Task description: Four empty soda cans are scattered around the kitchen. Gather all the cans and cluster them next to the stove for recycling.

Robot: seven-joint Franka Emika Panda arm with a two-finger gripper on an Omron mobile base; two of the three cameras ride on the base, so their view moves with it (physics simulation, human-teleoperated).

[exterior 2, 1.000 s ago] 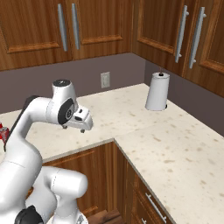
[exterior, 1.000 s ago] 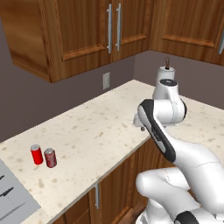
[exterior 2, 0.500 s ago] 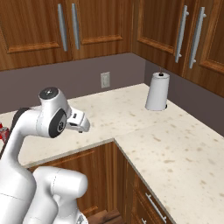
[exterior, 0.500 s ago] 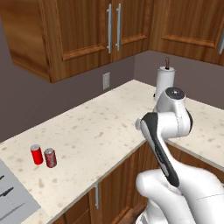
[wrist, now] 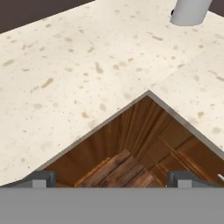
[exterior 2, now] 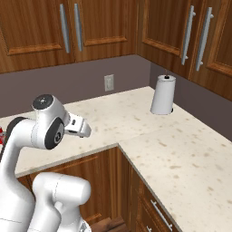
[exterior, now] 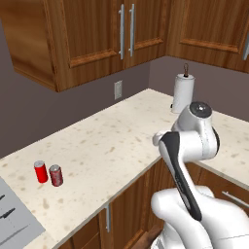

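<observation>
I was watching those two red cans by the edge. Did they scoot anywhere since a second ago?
No. The two soda cans sit side by side in the same spot on the counter, just as far from the stove corner.

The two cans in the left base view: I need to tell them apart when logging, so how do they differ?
The left can is plain bright red, while the right can is a darker red with pale markings. The left can stands farther back toward the wall; the right can stands nearer the counter edge. Both are upright, silver-topped, similar in size, and close together near the stove.
</observation>
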